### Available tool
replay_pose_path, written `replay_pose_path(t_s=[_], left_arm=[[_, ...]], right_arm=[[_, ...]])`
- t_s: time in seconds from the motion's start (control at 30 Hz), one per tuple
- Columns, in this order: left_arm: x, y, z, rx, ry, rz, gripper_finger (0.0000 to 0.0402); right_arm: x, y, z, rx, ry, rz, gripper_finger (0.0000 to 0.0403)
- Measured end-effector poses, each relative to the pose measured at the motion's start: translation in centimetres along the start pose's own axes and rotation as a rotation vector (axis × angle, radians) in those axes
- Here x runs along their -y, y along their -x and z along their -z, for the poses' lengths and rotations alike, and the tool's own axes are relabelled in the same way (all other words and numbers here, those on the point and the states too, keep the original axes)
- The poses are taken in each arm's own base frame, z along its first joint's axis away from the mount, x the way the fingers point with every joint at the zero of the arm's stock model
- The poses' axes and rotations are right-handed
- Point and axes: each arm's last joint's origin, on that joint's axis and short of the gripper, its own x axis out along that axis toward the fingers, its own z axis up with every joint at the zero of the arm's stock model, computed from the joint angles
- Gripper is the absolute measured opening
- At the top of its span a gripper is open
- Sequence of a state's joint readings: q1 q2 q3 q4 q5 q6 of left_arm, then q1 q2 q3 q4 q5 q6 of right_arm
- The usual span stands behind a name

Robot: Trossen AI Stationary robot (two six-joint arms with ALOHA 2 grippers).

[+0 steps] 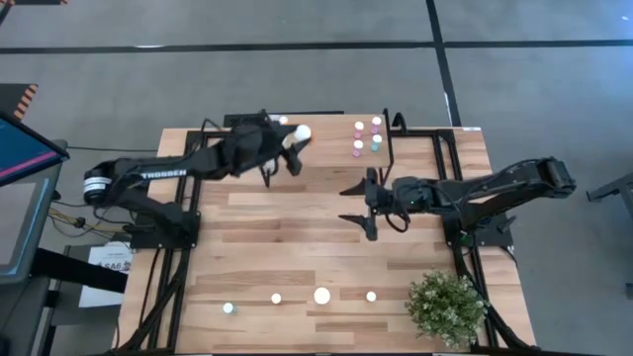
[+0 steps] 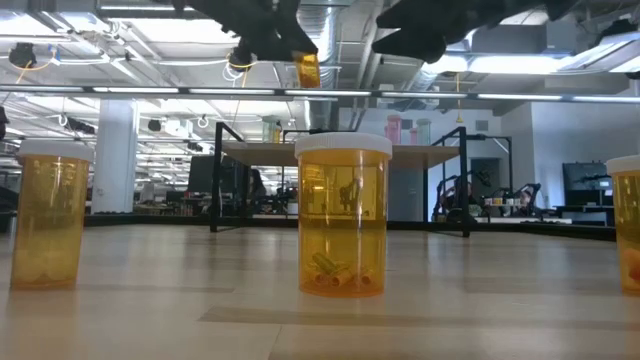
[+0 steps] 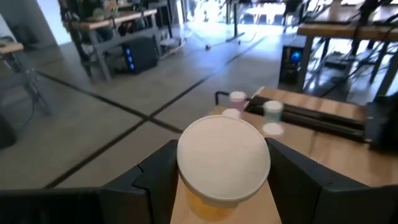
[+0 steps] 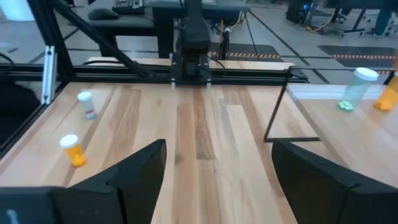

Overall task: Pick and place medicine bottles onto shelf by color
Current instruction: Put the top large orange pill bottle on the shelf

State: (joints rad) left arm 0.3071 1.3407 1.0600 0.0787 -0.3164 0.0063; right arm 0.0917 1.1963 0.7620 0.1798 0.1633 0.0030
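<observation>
We list a bench (image 1: 326, 232) (image 1: 415, 158) with a shelf at its far edge toward the right corner, carrying four pink and teal bottles (image 1: 368, 135), so sorting looks partly done. Our left gripper (image 1: 293, 144), near the far edge and clear of the shelf, has its fingers clamped on an orange bottle (image 1: 303, 132); our right gripper (image 1: 356, 210) waits mid-bench, fingers apart and empty. Four bottles (image 1: 297, 297) remain along the near edge, beside a plant (image 1: 447, 307).
</observation>
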Motion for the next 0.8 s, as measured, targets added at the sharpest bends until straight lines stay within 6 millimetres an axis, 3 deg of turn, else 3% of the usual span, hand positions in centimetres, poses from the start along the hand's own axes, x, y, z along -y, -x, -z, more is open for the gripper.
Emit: replay_pose_path(t_s=[0.2, 0.33, 0.47, 0.6, 0.8], left_arm=[[-2.4, -2.7, -0.8, -0.038, 0.043, 0.04, 0.019], [-3.1, -4.9, 0.7, -0.068, 0.129, 0.011, 0.019], [-3.1, -6.7, 2.8, -0.127, 0.15, -0.152, 0.019], [-3.0, -7.6, 3.9, -0.151, 0.181, -0.222, 0.019], [-3.2, -7.6, 3.9, -0.151, 0.199, -0.23, 0.019]], right_arm=[[-0.4, 0.0, 0.1, -0.002, 0.004, -0.014, 0.0311], [-0.4, 0.0, 0.1, -0.002, 0.004, -0.013, 0.0311], [-0.4, 0.0, 0.1, -0.002, 0.005, -0.013, 0.0311], [-0.4, 0.0, 0.1, -0.002, 0.006, -0.013, 0.0311], [-0.3, 0.0, 0.1, -0.003, 0.007, -0.012, 0.0311]])
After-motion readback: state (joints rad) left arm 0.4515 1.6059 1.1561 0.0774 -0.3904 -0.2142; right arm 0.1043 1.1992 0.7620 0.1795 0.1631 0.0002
